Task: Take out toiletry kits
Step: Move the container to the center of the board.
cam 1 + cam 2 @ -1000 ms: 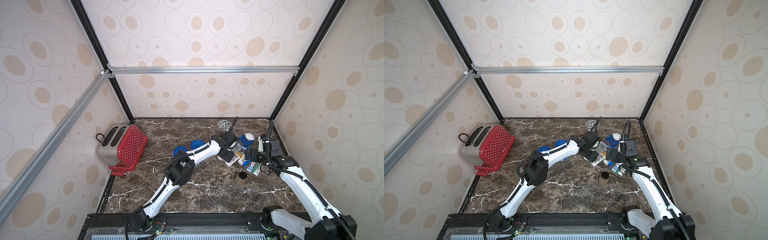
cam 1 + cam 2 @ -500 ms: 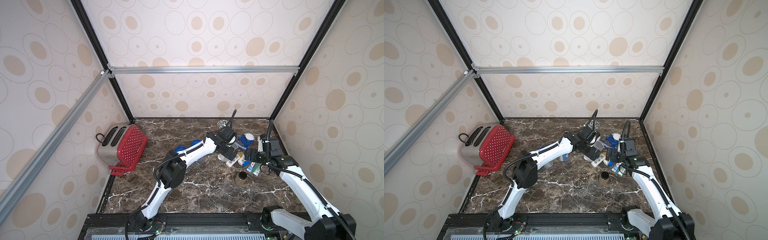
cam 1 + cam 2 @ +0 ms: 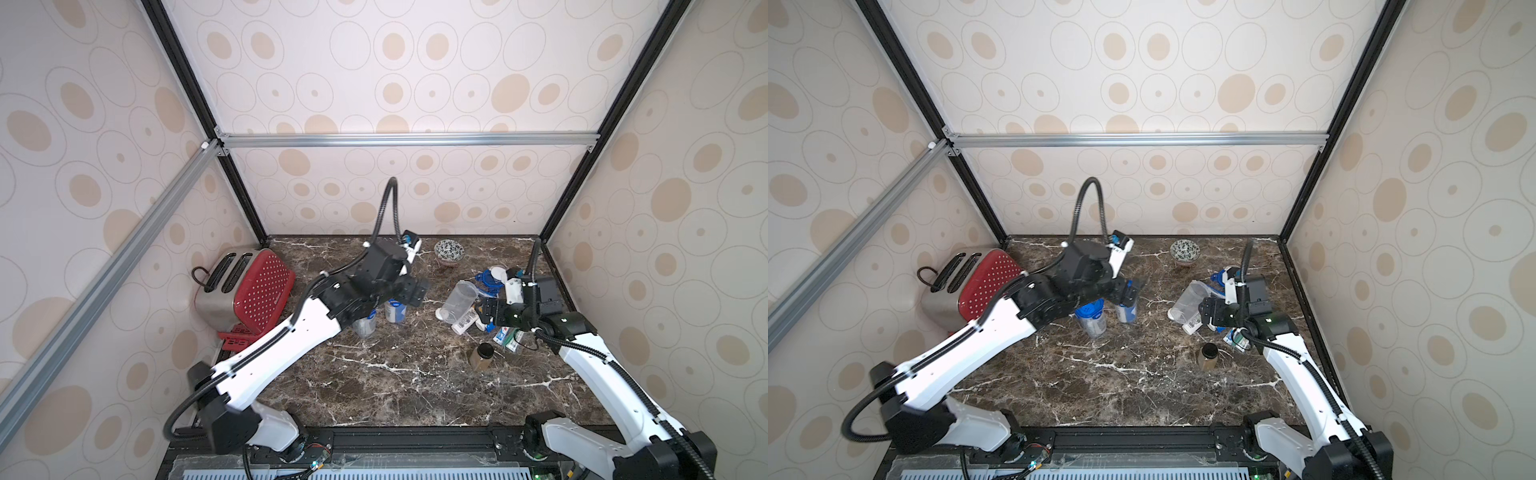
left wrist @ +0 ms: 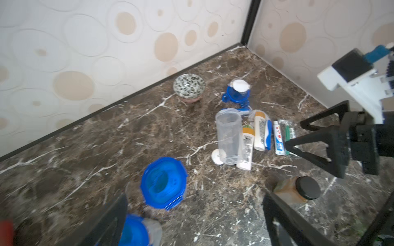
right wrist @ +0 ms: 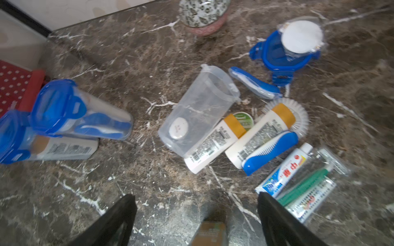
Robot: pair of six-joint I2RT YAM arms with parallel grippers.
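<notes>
Red toaster [image 3: 245, 286] by L wall [image 3: 124, 174] — patterned bowl [image 3: 449, 251] at back.

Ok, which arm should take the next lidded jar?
Right: the left gripper, open, is pulling up and away; the right gripper is moving toward the two lidded jars, over the spilled toiletries beside the emptied jar.

the left arm [image 3: 291, 345] rises from its near base and stretches diagonally forward, the left wrist [image 3: 376, 268] held high and the left gripper [image 3: 415, 291] tipped downward, jaws spread wide and empty. the right arm [image 3: 598, 365] extends forward, its right gripper [image 3: 486, 316] low and pointing leftward, jaws apart and holding nothing.
</notes>
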